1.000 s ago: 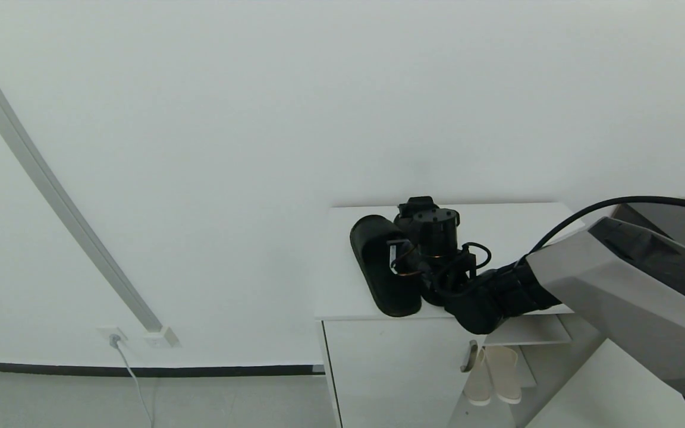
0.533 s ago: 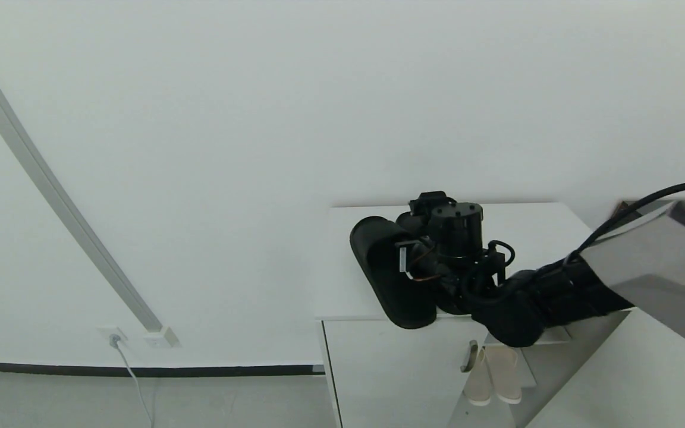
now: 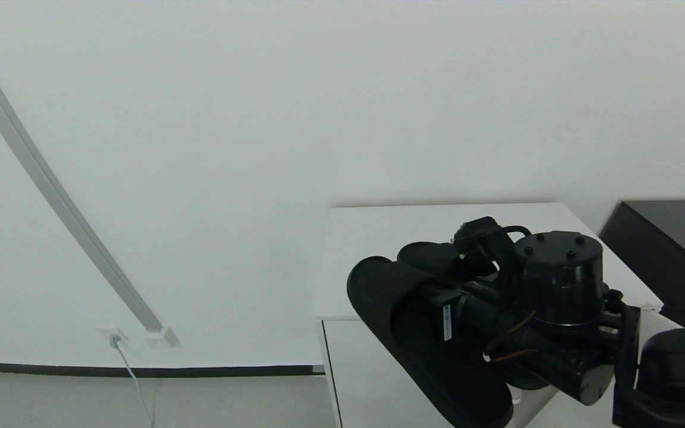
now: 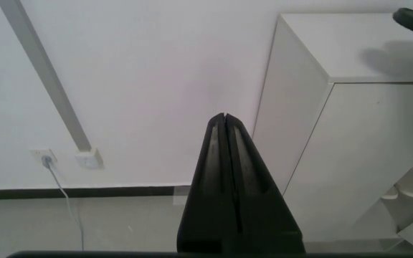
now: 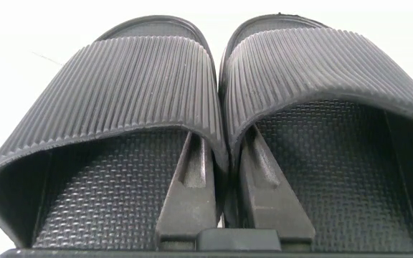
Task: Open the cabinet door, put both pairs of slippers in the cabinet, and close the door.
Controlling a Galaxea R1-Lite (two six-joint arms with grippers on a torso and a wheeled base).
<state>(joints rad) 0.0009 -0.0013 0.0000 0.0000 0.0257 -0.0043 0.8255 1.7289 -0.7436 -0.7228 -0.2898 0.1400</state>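
Observation:
A pair of black slippers (image 3: 414,321) hangs in front of the white cabinet (image 3: 378,238), off its top and partly over its front edge. My right gripper (image 3: 440,300) is shut on the black slippers, pinching their two inner side walls together. In the right wrist view, the fingers (image 5: 192,186) reach under the ribbed straps of the black slippers (image 5: 142,93). My left gripper (image 4: 225,125) is shut with nothing in it, held out to the left of the cabinet (image 4: 350,143). A pale slipper toe (image 4: 407,188) shows on a low shelf inside the cabinet.
A dark brown piece of furniture (image 3: 669,249) stands right of the cabinet. On the wall to the left are a grey slanted conduit (image 3: 51,184) and a socket with a cable (image 3: 113,340). Bare floor lies left of the cabinet.
My right arm has drawn back from the cabinet top toward me and to the right, lifting the black slippers off the top. The camera has not shifted.

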